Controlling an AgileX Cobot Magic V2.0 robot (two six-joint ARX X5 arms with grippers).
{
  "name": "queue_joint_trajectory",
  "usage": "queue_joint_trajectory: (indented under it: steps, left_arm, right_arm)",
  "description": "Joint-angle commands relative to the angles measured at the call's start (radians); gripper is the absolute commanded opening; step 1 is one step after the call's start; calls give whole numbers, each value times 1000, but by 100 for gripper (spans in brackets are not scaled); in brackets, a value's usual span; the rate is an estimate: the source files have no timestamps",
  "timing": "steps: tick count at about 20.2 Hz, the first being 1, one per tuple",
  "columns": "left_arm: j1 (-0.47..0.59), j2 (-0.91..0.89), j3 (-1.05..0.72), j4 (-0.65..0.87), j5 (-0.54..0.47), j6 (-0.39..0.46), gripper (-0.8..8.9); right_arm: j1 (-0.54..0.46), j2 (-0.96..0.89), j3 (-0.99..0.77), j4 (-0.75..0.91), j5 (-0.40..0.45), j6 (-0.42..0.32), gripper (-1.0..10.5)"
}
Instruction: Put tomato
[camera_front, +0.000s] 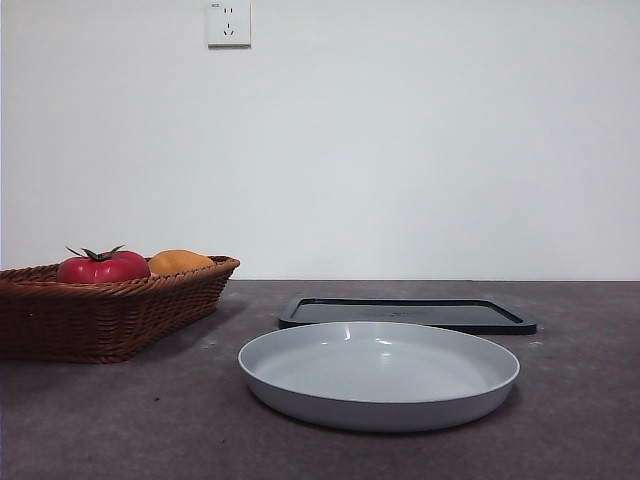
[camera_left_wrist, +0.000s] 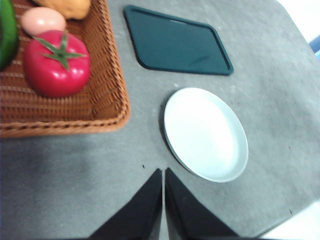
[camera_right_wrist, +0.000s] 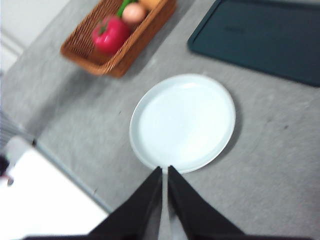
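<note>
Red tomato (camera_left_wrist: 56, 63) lies in wicker basket (camera_left_wrist: 107, 95), well apart from both closed fingers

Glossy tomato (camera_front: 103, 268), woven wicker basket (camera_front: 120, 310), smooth glazed plate (camera_front: 380, 400).

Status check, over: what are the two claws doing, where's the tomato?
Left gripper and right gripper shut, empty, above table. Tomato in wicker basket, untouched. Nothing blocking.

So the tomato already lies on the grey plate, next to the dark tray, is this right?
No. The tomato is in the wicker basket, as the left wrist view shows. The grey plate holds nothing and does sit next to the dark tray.
</note>
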Motion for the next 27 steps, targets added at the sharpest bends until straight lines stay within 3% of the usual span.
queue_joint_trajectory:
  steps: [1, 7, 10, 13, 15, 22, 27]
  left_arm:
    - [-11, 9, 26, -8, 7, 21, 10]
    - [-15, 17, 27, -29, 14, 19, 42]
    - [-15, 17, 27, -29, 13, 15, 198]
    - [-15, 17, 27, -29, 12, 11, 353]
    - [-15, 17, 27, -29, 10, 12, 404]
    - [-15, 64, 28, 65, -118, 12, 406]
    - [-22, 288, 82, 211, -166, 51, 406]
  right_arm:
    - [24, 11, 18, -8, 3, -42, 8]
    - [31, 11, 18, -5, 3, -44, 45]
    - [31, 11, 18, -5, 3, -43, 247]
    - [31, 11, 18, -5, 3, -41, 339]
    - [31, 11, 18, -5, 3, -40, 399]
    - [31, 11, 18, -2, 29, -40, 411]
    - [31, 12, 18, -2, 29, -37, 411]
